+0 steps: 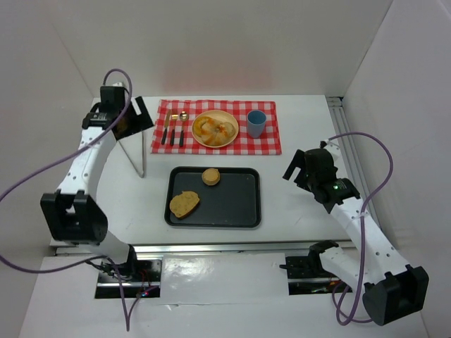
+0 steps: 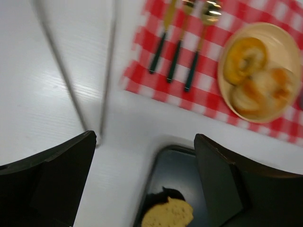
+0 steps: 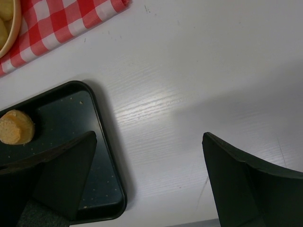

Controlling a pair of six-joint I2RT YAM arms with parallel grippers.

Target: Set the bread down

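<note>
A black tray (image 1: 225, 204) holds a flat bread slice (image 1: 184, 203) at its near left and a small round bun (image 1: 211, 176) at its far middle. A cream plate (image 1: 215, 129) with several bread pieces sits on the red checked mat (image 1: 217, 125). My left gripper (image 1: 134, 120) is open and empty, high above the table left of the mat; its view shows the slice (image 2: 168, 213) and the plate (image 2: 265, 71) below. My right gripper (image 1: 299, 167) is open and empty, right of the tray; its view shows the bun (image 3: 15, 126).
A blue cup (image 1: 256, 123) stands on the mat right of the plate. Three pieces of dark-handled cutlery (image 1: 173, 129) lie left of the plate. A pair of thin metal tongs lies left of the tray. White walls enclose the table.
</note>
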